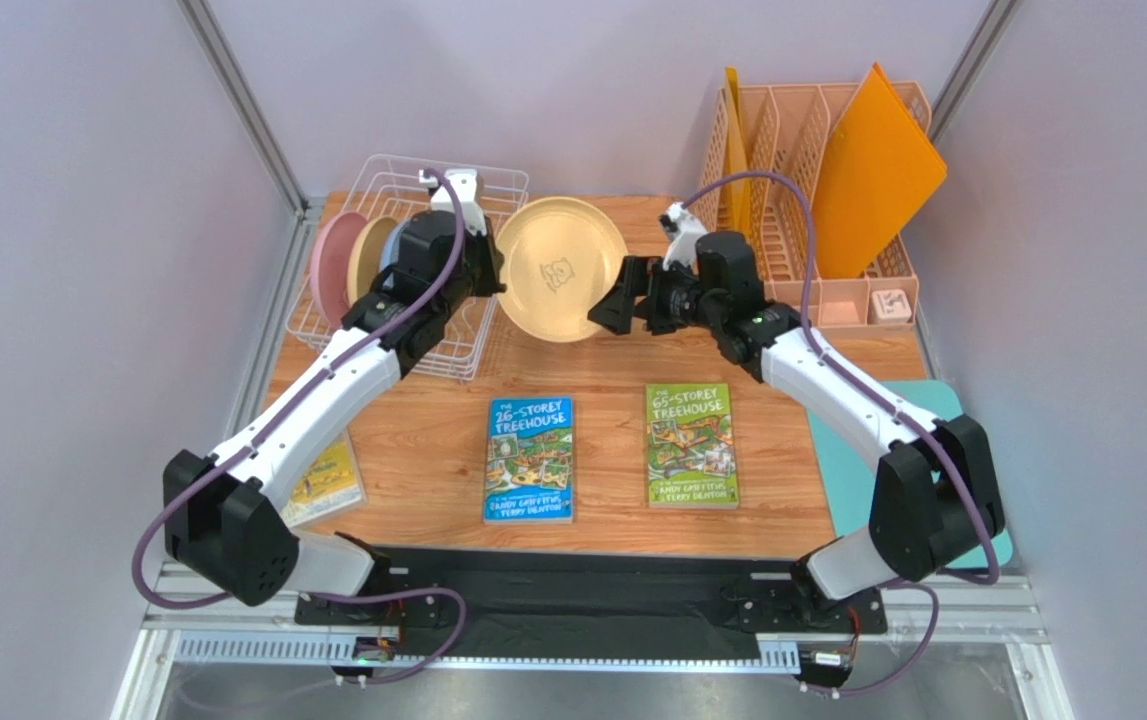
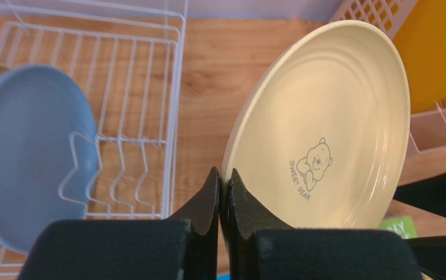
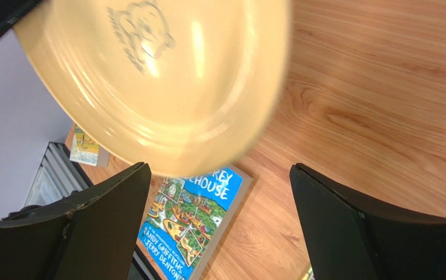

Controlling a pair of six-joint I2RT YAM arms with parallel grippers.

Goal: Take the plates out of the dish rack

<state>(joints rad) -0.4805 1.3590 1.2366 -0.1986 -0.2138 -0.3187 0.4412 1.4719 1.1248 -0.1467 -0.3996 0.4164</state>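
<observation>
Nearest the arm bases, the top view shows a blue book (image 1: 530,458) and a green book (image 1: 690,444) flat on the wooden surface (image 1: 609,375). A third book (image 1: 327,477) lies partly under the left arm. The right wrist view catches only the blue book, and the left wrist view misses all three.

Beyond them a cream plate (image 1: 560,267) hangs tilted on edge above the surface, just right of the dish rack (image 1: 384,180). Only the left wrist view shows the bear drawing on it sharply; the right wrist view gives the plate blurred. The left claw (image 2: 222,198) is pinched closed on the plate's lower rim (image 2: 324,128). The right claw (image 3: 219,169) stands wide open at the plate's right edge, its fingers apart below the plate (image 3: 155,76); contact cannot be judged.

In the rack, the top view shows a pink plate (image 1: 333,263) and a tan plate (image 1: 372,252) upright. The left wrist view adds a light blue plate (image 2: 26,157) leaning among the prongs. Farthest right stands a peach organizer (image 1: 790,150) with an orange folder (image 1: 872,165).
</observation>
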